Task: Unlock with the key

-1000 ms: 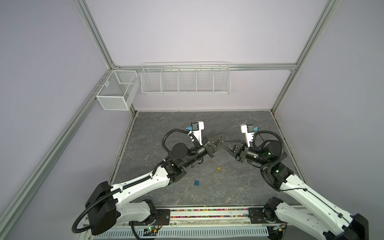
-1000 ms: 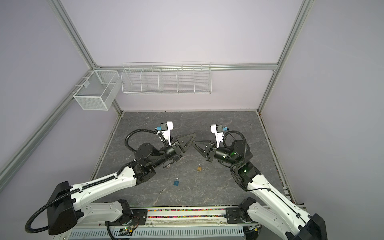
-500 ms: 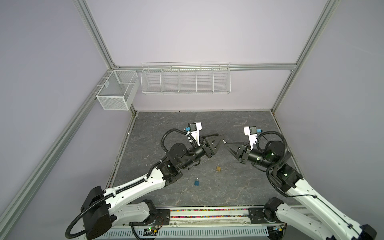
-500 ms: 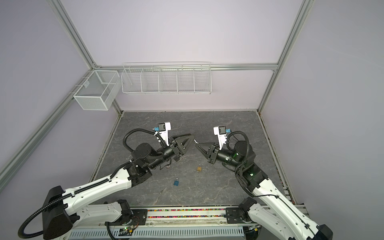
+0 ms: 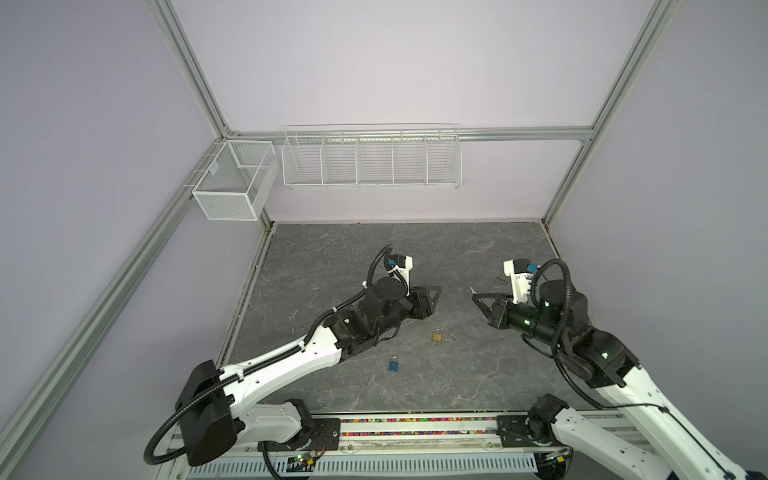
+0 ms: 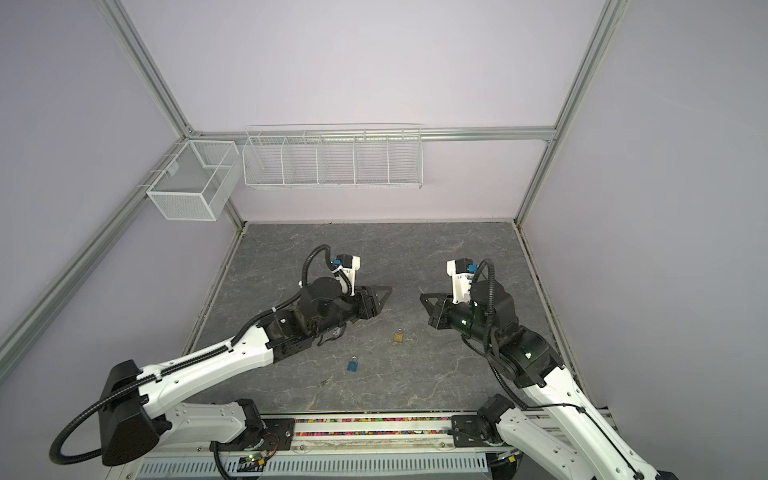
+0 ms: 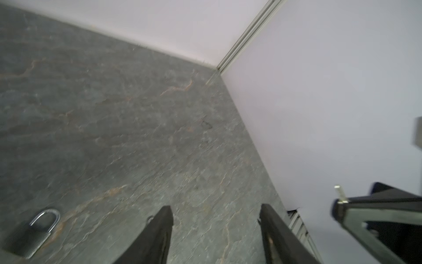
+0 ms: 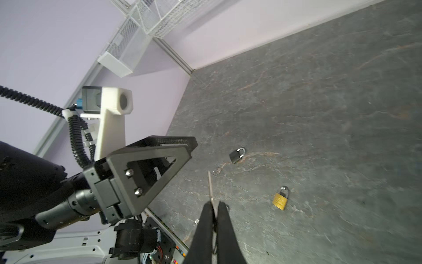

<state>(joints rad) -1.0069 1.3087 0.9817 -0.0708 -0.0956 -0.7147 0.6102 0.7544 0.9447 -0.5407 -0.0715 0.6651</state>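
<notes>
While the right claw (image 8: 214, 205) pinched the key (image 8: 209, 185), the left claw (image 7: 215, 211) stood wide; a brass padlock (image 5: 436, 336) lay on the table (image 5: 353, 249) between them, a blue padlock (image 5: 394, 364) nearer, to its left.

White-shelled arms (image 5: 282, 370) carry black joints (image 5: 388, 291) and ribbed cables (image 8: 29, 100).

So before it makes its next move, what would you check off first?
1. Thin silver key pinched in right hand: ok.
2. Left hand open and empty: ok.
3. Small brass padlock in clear view on grey stone-look table: ok.
4. Small blue padlock lies apart from it: ok.
5. A padlock held steady for the key: not ok, both lie loose.
6. Which padlock the key fits: cannot tell.
</notes>
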